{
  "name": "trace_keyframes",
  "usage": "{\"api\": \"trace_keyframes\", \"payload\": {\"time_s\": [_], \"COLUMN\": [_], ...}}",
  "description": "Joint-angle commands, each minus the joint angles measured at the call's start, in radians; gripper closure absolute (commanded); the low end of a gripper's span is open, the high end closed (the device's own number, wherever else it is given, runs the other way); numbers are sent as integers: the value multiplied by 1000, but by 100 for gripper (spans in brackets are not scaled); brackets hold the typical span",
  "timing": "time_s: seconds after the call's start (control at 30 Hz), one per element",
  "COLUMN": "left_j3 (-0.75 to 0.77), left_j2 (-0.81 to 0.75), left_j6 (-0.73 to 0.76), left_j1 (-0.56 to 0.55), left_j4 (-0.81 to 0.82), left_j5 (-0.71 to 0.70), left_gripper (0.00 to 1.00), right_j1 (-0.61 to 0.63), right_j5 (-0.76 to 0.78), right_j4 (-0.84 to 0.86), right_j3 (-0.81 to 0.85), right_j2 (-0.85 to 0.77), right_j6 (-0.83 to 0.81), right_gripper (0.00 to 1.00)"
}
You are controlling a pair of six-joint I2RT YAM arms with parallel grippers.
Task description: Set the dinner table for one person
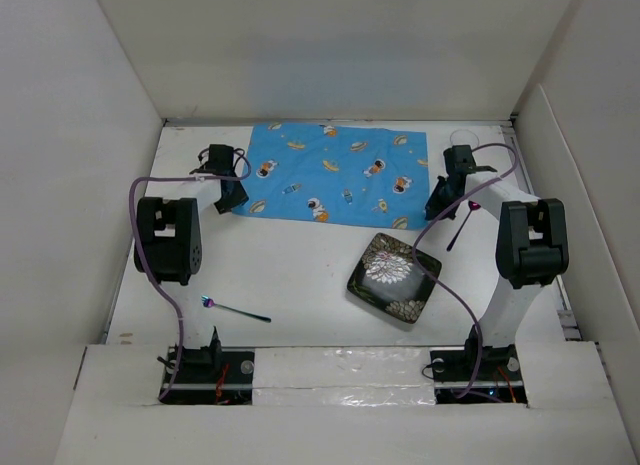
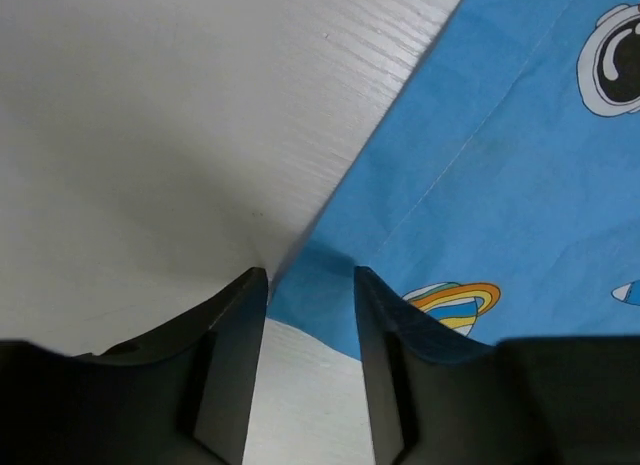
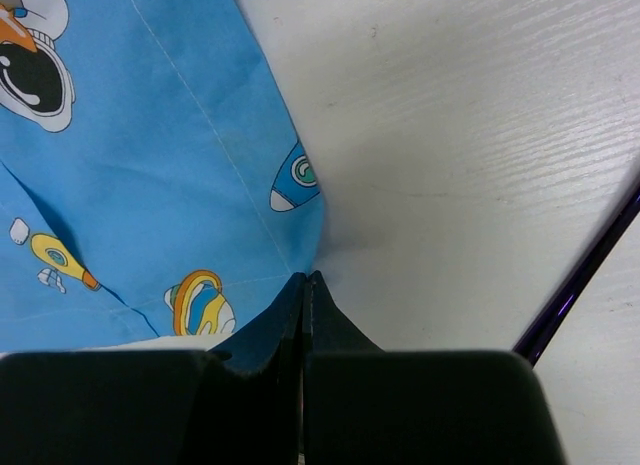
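A blue cartoon-printed cloth [image 1: 335,175] lies flat at the back middle of the white dinner table [image 1: 290,270]. My left gripper [image 1: 232,197] is open at the cloth's near-left corner. In the left wrist view the gripper [image 2: 310,277] straddles that corner of the cloth [image 2: 480,165]. My right gripper [image 1: 437,207] is at the near-right corner. In the right wrist view it [image 3: 305,277] is shut on the edge of the cloth [image 3: 150,185], which rises slightly there. A dark patterned square plate [image 1: 393,277] sits in front of the cloth.
A fork [image 1: 235,310] lies near left. A purple spoon [image 1: 462,225] lies beside the right arm; its handle [image 3: 580,285] shows in the right wrist view. A clear cup [image 1: 462,140] stands at the back right. White walls surround the table.
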Motion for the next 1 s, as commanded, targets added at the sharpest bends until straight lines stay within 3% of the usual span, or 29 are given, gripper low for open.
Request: {"api": "trace_keyframes", "payload": {"time_s": [0.0, 0.17, 0.37, 0.6, 0.97], "left_j3": [3, -13, -24, -271, -412], "left_j2": [29, 26, -11, -238, -465], "left_j6": [22, 15, 18, -2, -28], "left_j1": [3, 3, 3, 3, 3], "left_j4": [-67, -61, -49, -5, -51], "left_j5": [-34, -45, -30, -36, -20], "left_gripper": [66, 100, 100, 100, 100], "right_j1": [-2, 7, 7, 7, 16], "right_j5": [-12, -22, -5, 32, 74], "right_j4": [34, 42, 48, 68, 65], "right_j3": [34, 45, 25, -46, -124], "right_j2": [-12, -9, -20, -89, -135], "right_j6": [-11, -2, -2, 21, 15], "right_gripper": [100, 100, 100, 100, 100]}}
